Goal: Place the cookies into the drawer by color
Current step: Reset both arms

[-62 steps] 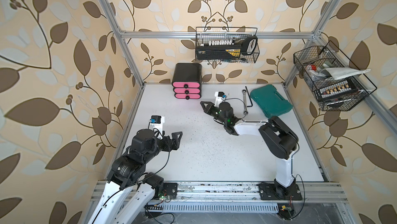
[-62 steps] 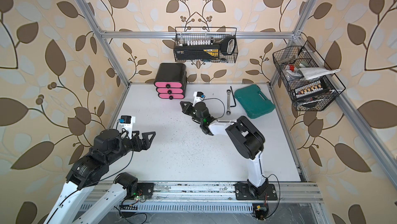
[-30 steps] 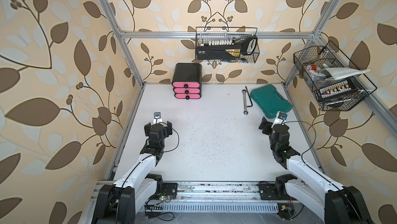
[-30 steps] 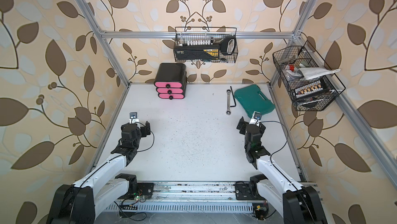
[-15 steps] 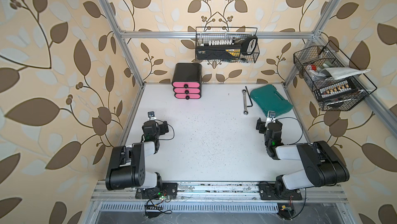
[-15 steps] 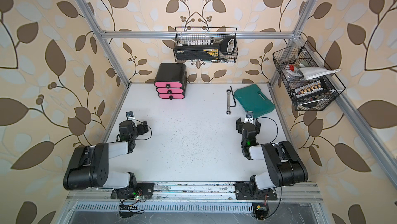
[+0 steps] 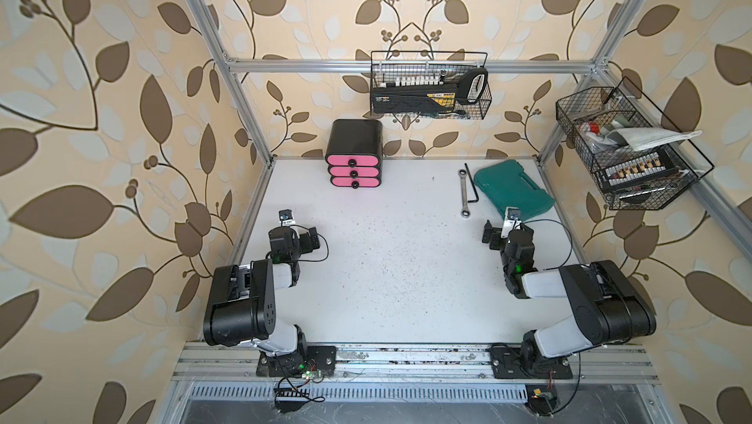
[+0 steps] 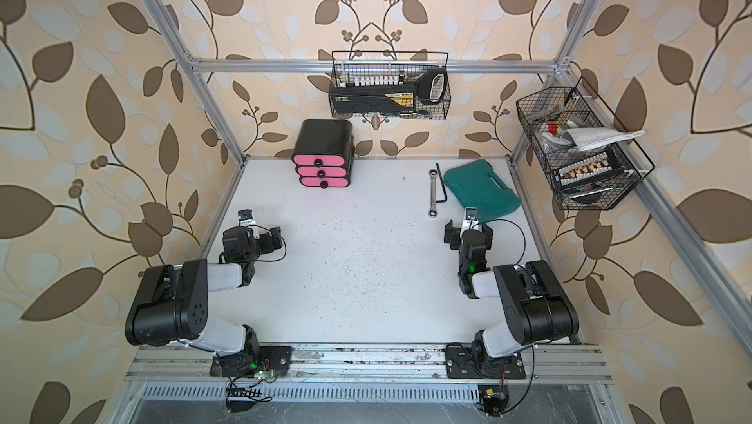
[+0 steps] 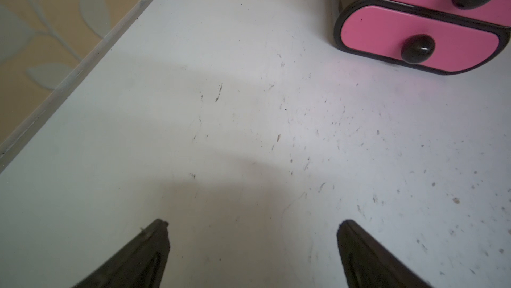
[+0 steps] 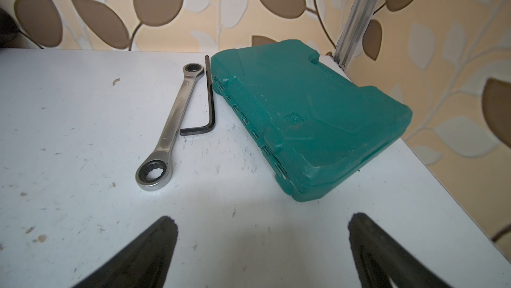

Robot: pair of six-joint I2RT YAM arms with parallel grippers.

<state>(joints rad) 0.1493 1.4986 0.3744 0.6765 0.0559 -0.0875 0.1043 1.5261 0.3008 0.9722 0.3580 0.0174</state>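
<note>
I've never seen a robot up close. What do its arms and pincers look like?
Both arms, left arm and right arm, are chunky black joint housings joined by smooth white links, each with a thin black cable looping at the wrist and a small green light. The left gripper and right gripper end in two dark, tapering, pointed fingers.

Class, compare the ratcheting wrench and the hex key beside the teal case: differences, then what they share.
The ratcheting wrench is shiny silver; the hex key is dull black. The wrench is a straight flat bar with a ring at each end; the hex key is a thin L-shaped rod. The hex key lies nearer the teal case than the wrench. Both lie flat on the table.
</note>
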